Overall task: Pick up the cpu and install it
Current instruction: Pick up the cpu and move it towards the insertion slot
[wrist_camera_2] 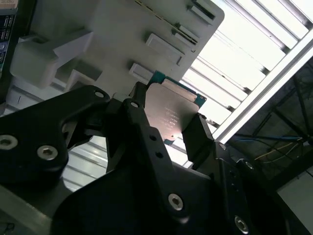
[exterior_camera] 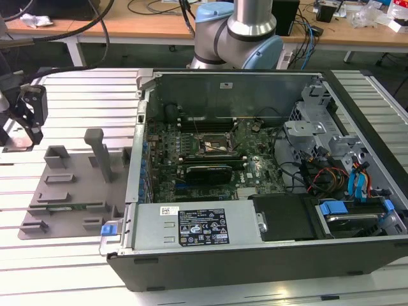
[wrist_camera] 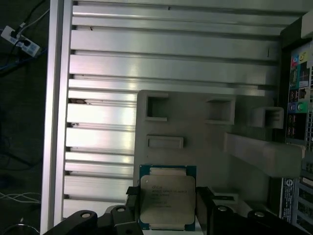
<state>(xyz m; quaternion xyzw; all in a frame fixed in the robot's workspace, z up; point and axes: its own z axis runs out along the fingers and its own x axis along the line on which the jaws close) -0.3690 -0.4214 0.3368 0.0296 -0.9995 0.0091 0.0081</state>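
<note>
Ribbed aluminium bench (exterior_camera: 83, 95) catches bright glare — beyond it stands a pale wooden desk (exterior_camera: 153, 30) strewn with black cables (exterior_camera: 150, 7), dark floor (wrist_camera: 22, 122) below carrying a white power strip (wrist_camera: 19, 41).

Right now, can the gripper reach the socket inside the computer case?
Probably yes: the case lies open on top and nothing covers the socket; the gripper, holding the cpu, must clear its wall.

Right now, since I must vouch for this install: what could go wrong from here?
The pincer grips the cpu by just two opposite edges, so it may slip or tilt.
The tall post on the grey tray and the case wall stand between it and the socket; a low carry could clip them.
The socket sits hemmed in by board parts, so a skewed set-down may jam.
</note>
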